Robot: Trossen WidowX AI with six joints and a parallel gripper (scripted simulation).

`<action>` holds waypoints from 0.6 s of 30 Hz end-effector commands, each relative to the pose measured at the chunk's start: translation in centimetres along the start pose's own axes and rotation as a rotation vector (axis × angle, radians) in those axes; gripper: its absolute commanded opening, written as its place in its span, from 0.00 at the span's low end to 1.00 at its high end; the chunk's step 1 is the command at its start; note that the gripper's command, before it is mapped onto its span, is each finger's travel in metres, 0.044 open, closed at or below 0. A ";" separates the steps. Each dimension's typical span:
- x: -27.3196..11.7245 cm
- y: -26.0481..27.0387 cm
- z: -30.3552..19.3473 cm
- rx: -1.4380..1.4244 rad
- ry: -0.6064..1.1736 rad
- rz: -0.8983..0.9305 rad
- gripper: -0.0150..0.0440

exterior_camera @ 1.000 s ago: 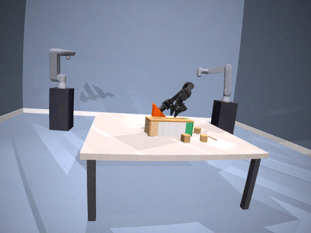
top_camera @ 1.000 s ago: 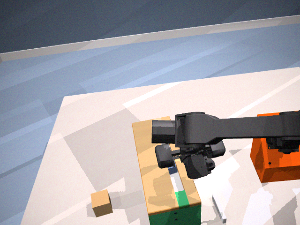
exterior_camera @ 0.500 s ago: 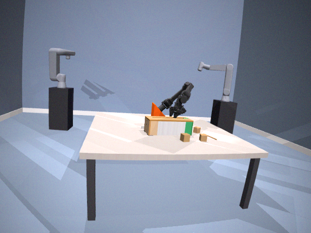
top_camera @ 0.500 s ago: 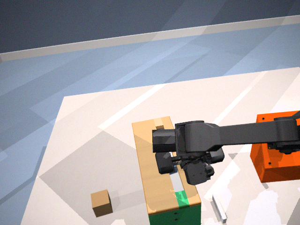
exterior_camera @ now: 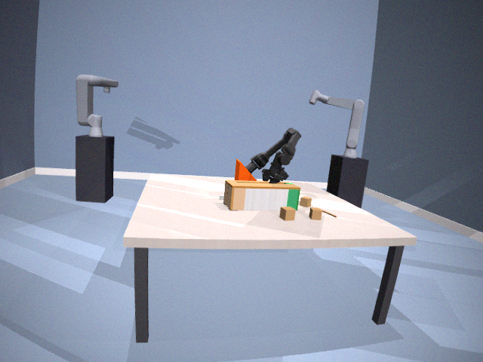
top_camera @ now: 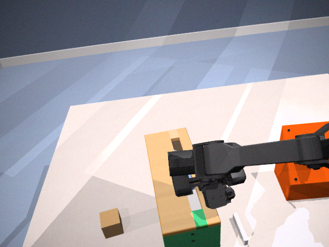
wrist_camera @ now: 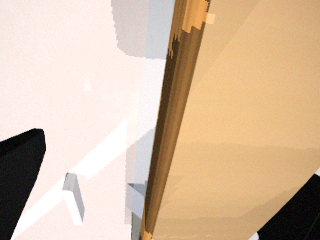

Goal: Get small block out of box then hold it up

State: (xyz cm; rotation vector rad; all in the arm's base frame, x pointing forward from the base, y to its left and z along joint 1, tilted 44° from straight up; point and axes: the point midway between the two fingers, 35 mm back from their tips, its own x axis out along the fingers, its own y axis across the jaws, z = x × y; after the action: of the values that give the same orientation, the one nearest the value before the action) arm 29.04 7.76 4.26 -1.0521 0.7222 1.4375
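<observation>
The box (top_camera: 169,201) (exterior_camera: 238,199) (wrist_camera: 260,115) has a wooden top with a long slot. Its clear front panel (exterior_camera: 265,199) faces the exterior view, and one end is green. Parts of the small blue block (top_camera: 189,176) show through the slot in the top view, mostly covered by the gripper. The block cannot be made out in the exterior view or the wrist view. My gripper (exterior_camera: 275,180) points down at the box top near the middle of its length. It is open and empty, with one black finger at each side of the wrist view. How deep the fingertips reach is hidden.
An orange base block (top_camera: 305,191) (exterior_camera: 242,172) stands on the robot side. A grey bar (top_camera: 240,229) (wrist_camera: 74,200) lies beside the box. Wooden cubes (top_camera: 111,223) (exterior_camera: 287,213) (exterior_camera: 315,213) (exterior_camera: 305,201) and a thin stick (exterior_camera: 328,213) lie near the green end and front.
</observation>
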 end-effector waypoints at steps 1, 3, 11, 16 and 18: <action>-0.1 0.0 0.0 -0.001 0.000 -0.002 0.93; 0.0 0.0 -0.3 0.000 0.000 -0.001 0.93; 0.9 0.0 -2.7 0.001 0.002 0.000 0.93; 1.5 0.0 -4.2 0.001 0.002 0.000 0.93; 1.7 0.0 -4.9 0.001 0.003 0.000 0.93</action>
State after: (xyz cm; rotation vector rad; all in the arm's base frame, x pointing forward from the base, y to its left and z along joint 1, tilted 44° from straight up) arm 30.08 4.59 1.48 -1.0559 0.7273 1.4267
